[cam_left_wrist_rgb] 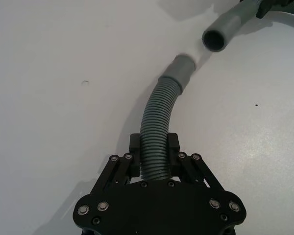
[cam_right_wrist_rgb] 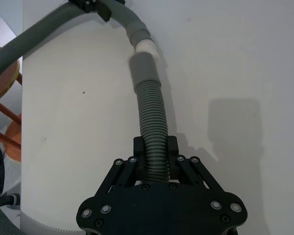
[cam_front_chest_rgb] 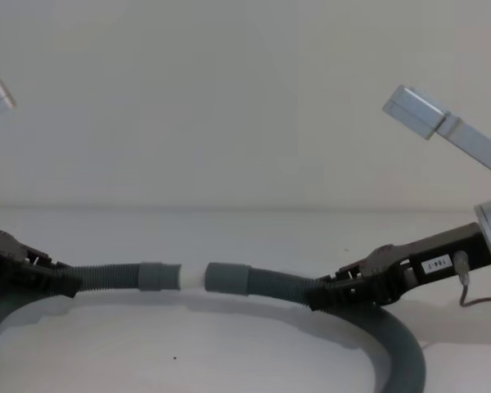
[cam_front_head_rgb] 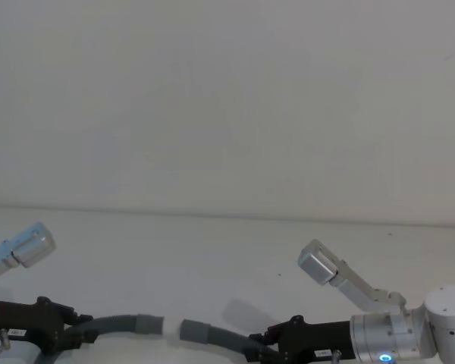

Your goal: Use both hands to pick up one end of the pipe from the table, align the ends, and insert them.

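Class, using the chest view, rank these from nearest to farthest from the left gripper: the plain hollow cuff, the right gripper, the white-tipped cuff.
Measured from the left gripper:
1. White-tipped cuff, left of centre.
2. Plain hollow cuff, at centre, facing the white tip.
3. Right gripper, on the right, clamped on the pipe.

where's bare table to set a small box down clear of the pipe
Widest: bare table behind the pipe, back to the wall. Smaller: the patch in front, inside the pipe's loop. Crowded: the line between the left gripper and right gripper, where the two ends nearly meet.
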You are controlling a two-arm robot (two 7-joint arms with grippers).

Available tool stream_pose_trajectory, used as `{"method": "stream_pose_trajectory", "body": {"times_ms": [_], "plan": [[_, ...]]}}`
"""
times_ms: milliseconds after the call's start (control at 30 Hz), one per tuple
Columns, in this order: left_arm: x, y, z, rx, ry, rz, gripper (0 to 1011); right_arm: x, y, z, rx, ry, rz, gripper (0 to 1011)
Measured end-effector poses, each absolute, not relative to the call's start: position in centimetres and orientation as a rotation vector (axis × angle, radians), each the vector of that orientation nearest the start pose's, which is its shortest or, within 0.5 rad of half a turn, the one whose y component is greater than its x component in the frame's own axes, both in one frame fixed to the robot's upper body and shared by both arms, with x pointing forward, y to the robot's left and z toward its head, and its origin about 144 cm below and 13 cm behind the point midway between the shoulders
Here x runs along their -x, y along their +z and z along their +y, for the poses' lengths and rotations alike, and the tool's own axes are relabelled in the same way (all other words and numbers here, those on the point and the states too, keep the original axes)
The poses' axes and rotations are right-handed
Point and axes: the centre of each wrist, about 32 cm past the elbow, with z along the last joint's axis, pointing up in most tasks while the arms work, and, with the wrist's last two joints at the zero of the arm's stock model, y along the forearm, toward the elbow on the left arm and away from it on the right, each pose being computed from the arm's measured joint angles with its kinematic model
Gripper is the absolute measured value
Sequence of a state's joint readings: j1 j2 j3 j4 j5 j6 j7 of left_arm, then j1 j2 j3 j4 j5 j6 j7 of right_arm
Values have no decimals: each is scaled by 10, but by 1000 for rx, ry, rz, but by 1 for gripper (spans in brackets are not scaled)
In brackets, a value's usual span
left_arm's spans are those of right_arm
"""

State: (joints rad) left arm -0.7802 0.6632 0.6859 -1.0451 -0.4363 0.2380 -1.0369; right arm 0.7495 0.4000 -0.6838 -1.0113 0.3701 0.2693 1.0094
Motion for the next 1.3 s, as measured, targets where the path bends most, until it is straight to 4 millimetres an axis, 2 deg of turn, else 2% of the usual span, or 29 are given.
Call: {"method": "stream_pose_trajectory", "body": {"times_ms": [1300], "plan": [[-614,1260,373,-526,450,104,290,-626,1219,-252,472,-291,163,241]]}}
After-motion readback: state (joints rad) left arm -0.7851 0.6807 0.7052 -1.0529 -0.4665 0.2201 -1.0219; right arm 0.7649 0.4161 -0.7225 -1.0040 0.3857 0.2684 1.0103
